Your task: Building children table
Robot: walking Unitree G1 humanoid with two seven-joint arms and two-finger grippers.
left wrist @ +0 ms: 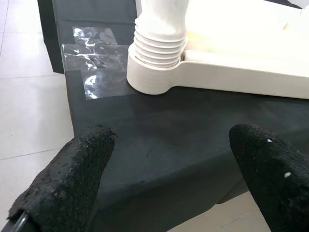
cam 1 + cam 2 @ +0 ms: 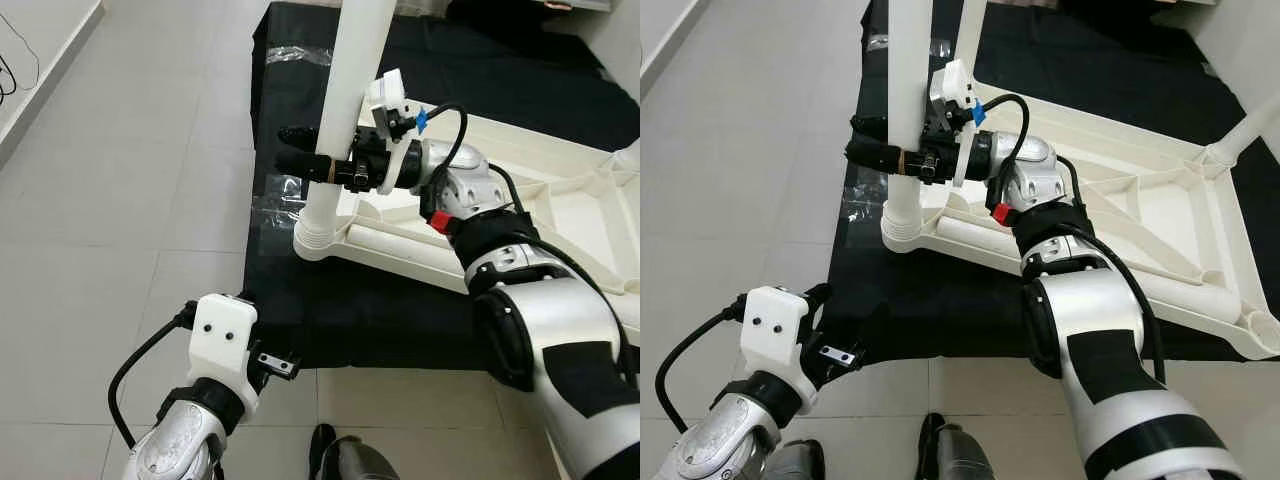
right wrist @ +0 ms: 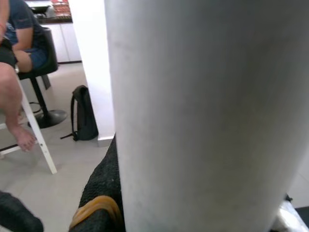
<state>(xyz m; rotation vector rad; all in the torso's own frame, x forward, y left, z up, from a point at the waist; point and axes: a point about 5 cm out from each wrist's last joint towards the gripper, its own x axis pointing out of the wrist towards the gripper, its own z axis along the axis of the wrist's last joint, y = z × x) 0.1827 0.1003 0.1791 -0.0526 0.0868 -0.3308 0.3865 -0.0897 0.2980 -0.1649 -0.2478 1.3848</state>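
Pale grey tiled floor (image 2: pixel 120 200) with thin grout lines, evenly lit. Black cloth (image 2: pixel 390 320) spread flat over a table top, clear tape (image 1: pixel 91 63) at its edge. White skirting (image 2: pixel 40 90) along the left wall, a thin black cable (image 2: pixel 12 70) beside it. Further off: a person seated on a black stool (image 3: pixel 41 72), a black backpack (image 3: pixel 83 113) leaning against a white pillar (image 3: pixel 94 67), white cabinets (image 3: pixel 65 41) behind.
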